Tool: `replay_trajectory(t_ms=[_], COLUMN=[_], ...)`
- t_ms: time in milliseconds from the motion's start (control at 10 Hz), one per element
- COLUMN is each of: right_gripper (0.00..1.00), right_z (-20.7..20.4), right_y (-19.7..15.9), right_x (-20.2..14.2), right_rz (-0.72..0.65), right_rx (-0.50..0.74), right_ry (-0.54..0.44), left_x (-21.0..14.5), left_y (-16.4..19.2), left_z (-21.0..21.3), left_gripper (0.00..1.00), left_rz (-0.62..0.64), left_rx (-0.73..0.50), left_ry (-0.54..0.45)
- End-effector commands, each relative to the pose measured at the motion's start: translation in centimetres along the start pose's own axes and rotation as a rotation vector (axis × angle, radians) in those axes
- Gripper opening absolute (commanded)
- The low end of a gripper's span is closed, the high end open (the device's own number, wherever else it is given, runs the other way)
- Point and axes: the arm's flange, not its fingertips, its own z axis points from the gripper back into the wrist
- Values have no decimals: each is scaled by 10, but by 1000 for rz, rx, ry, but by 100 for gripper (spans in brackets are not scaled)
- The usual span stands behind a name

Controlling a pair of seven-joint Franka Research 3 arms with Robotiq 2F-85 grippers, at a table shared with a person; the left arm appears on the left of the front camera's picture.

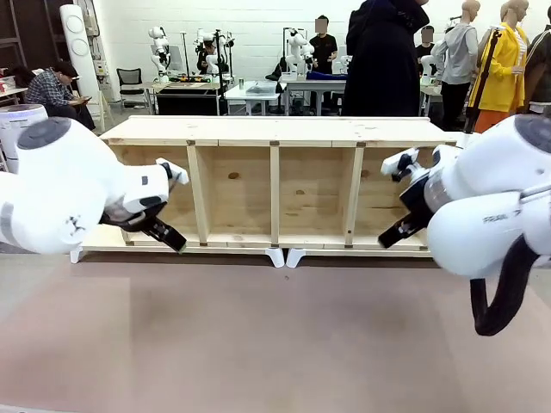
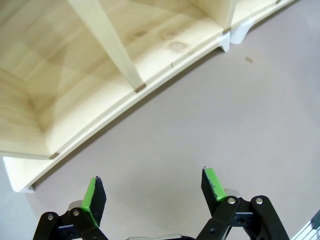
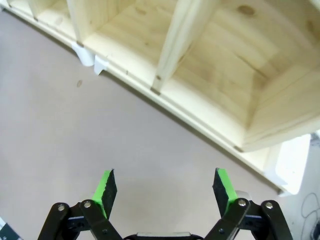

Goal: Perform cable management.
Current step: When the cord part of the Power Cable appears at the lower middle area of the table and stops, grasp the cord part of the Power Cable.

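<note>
The black power cord and its plug are out of view. My left gripper hangs low at the left, in front of the leftmost bay of the wooden shelf unit. In the left wrist view the left gripper is open over bare mat, with nothing between its green pads. My right gripper hangs low at the right, in front of the rightmost bay. In the right wrist view the right gripper is open too, and nothing sits between its fingers.
The long shelf unit lies across the far side of the table, its several bays facing me on white feet. The brownish-grey mat spreads in front of it. A person in dark clothes stands behind the shelf unit.
</note>
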Motion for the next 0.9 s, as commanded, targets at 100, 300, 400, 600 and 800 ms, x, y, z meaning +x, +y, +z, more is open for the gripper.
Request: replay_trajectory(t_ms=[100,300,400,600,800], right_gripper=[100,100,100,100,100], right_z=[64,88,100,122,135], right_y=[4,-3,-6,-7,0], right_x=[-87,-113,-126,-150,-167], right_rz=[-35,-72,-91,-127,-146], right_rx=[-32,-32,-36,-39,-49], right_ry=[-11,-14,-22,-38,-49], left_x=[-101,-137,-153,-186,-216], left_y=[-19,-14,-13,-13,-12], left_z=[63,90,103,125,134], left_gripper=[100,100,100,100,100], left_rz=[9,50,72,132,193], left_rx=[42,61,87,122,129], left_ry=[-1,-30,-45,-95,-126])
